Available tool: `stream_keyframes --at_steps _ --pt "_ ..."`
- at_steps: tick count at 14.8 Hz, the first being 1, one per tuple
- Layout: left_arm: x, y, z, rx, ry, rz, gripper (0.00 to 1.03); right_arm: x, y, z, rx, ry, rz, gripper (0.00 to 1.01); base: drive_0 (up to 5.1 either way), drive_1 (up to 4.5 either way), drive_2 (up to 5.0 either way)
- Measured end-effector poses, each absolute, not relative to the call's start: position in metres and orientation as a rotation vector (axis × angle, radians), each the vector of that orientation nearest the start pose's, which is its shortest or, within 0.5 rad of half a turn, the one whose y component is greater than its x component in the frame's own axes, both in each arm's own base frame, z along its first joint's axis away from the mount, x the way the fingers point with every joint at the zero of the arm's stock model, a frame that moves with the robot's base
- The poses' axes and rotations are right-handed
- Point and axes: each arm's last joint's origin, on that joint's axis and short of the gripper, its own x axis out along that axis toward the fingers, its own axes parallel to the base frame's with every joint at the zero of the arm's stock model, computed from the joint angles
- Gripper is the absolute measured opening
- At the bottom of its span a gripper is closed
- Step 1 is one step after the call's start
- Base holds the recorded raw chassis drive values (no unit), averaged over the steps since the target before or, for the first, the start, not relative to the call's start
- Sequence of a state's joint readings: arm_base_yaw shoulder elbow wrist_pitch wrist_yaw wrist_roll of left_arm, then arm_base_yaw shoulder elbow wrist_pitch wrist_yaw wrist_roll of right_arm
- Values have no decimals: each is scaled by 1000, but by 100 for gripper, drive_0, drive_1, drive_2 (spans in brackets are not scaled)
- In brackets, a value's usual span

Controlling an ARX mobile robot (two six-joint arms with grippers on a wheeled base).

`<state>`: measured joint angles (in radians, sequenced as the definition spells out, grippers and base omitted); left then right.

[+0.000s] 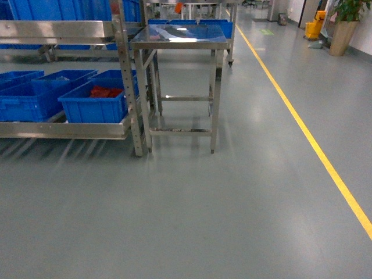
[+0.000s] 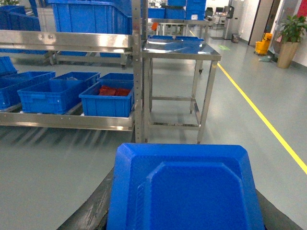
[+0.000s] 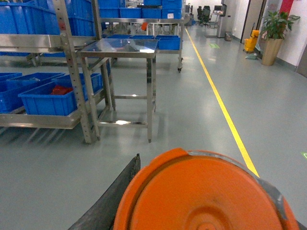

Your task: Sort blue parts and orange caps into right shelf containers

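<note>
A blue part point(image 2: 184, 191) fills the bottom of the left wrist view, and my left gripper point(image 2: 184, 213) is shut on it, with dark fingers point(image 2: 93, 213) showing at its sides. In the right wrist view an orange cap point(image 3: 201, 196) sits end-on in my right gripper point(image 3: 201, 211), which is shut on it; one dark finger point(image 3: 112, 199) shows on its left. Both are held above the floor, well short of the shelf point(image 1: 131, 87). Blue containers point(image 1: 93, 104) stand on the shelf's low level. Neither gripper appears in the head view.
The nearest crate point(image 2: 106, 98) holds red flat packets point(image 1: 104, 92). A bare steel table point(image 1: 180, 38) stands just right of the shelf upright. A yellow floor line point(image 1: 314, 145) runs along the aisle, with a potted plant point(image 1: 343, 23) far right. More blue crates sit on the upper level.
</note>
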<state>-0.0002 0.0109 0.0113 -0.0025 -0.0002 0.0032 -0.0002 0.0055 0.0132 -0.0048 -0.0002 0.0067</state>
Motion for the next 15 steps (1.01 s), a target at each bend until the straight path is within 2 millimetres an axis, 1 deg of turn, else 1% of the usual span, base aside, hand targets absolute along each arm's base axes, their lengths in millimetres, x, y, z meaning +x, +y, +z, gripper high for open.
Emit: stream_keyframes --at_steps 15 --pt "98 0 166 3 6 0 41 97 0 167 7 -4 0 43 6 415 -402"
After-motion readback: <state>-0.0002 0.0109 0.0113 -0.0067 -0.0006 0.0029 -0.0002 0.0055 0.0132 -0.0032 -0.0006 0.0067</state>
